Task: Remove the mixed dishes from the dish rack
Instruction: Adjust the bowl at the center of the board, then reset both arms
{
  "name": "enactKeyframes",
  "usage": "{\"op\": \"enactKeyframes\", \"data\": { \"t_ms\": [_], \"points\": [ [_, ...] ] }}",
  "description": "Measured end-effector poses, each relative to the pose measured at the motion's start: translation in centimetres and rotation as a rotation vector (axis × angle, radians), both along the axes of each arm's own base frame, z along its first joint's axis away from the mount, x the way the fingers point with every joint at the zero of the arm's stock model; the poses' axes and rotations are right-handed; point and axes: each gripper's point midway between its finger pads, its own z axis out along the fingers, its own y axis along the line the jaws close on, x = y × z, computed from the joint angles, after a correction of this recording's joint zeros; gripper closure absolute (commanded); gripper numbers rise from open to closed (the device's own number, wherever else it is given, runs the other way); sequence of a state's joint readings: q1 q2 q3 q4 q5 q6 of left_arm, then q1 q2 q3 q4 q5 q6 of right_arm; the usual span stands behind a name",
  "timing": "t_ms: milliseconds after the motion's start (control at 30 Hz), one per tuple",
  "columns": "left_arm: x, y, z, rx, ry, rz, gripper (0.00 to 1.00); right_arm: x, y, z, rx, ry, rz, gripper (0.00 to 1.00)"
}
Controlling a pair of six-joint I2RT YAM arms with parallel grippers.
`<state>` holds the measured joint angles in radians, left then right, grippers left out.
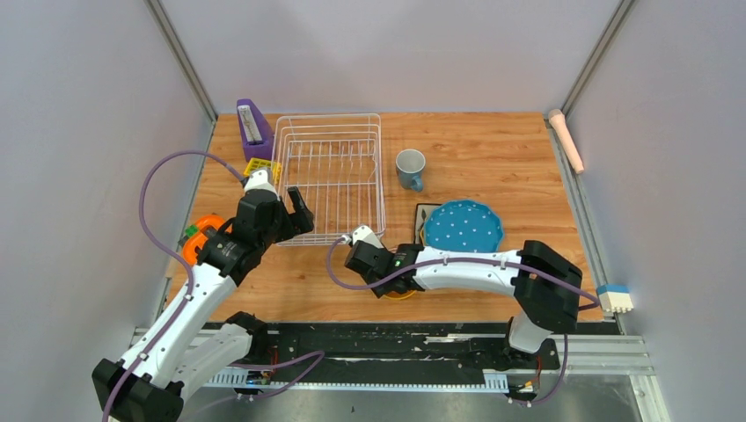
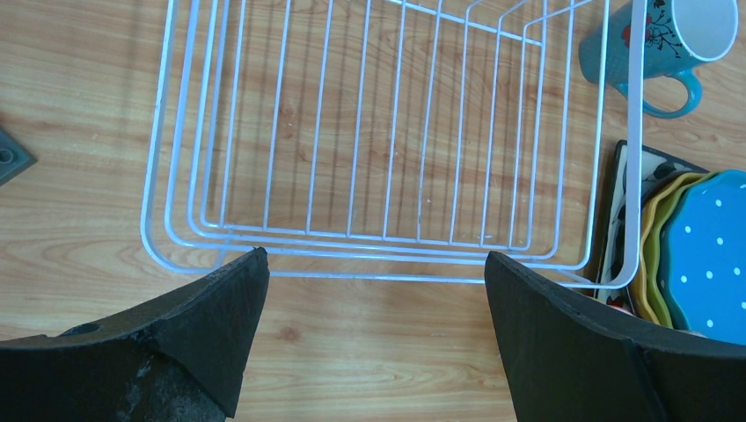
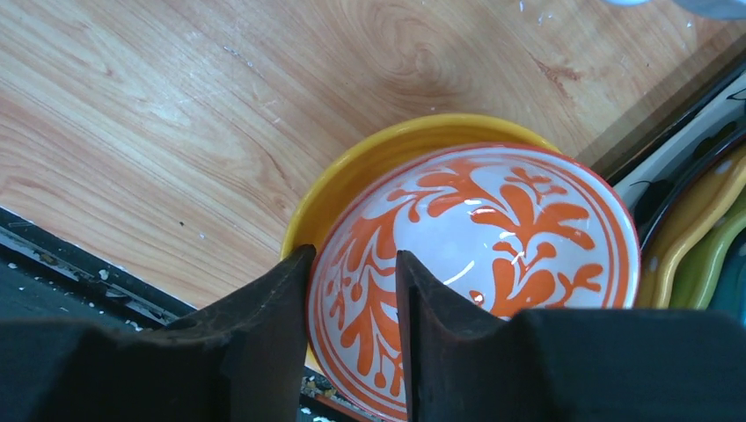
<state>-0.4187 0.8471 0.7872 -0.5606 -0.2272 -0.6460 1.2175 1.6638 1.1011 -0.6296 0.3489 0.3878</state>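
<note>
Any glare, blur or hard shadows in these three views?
Top external: even, soft light, no glare on the wooden table. Left wrist: dish rack wires sharp, casting thin shadows on the wood. Right wrist: small specular highlights on the orange-patterned bowl; end effector fingers dark, with little surface detail.

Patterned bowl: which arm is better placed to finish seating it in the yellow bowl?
Right. The right gripper straddles the rim of the patterned bowl, which sits in the yellow bowl. The left gripper hangs open at the dish rack, well away.
</note>
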Motion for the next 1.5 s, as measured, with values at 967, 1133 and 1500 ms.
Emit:
{"op": "enactKeyframes", "data": {
  "t_ms": [967, 1133, 1500],
  "points": [
    [-0.1, 0.1, -0.1, 0.003, 0.004, -0.001, 0.0, 8.7, -17.8, 13.4, 0.608, -0.285, -0.823, 0.0],
    [-0.1, 0.1, 0.1, 0.002, -0.003, 0.001, 0.0, 7.3, -21.0, 15.5, 0.749, -0.381, -0.904, 0.0],
    [-0.5, 0.2, 0.0, 0.004, 0.008, 0.0, 0.0, 6.4, -22.5, 14.7, 0.761, -0.423, -0.929, 0.0]
  ]
}}
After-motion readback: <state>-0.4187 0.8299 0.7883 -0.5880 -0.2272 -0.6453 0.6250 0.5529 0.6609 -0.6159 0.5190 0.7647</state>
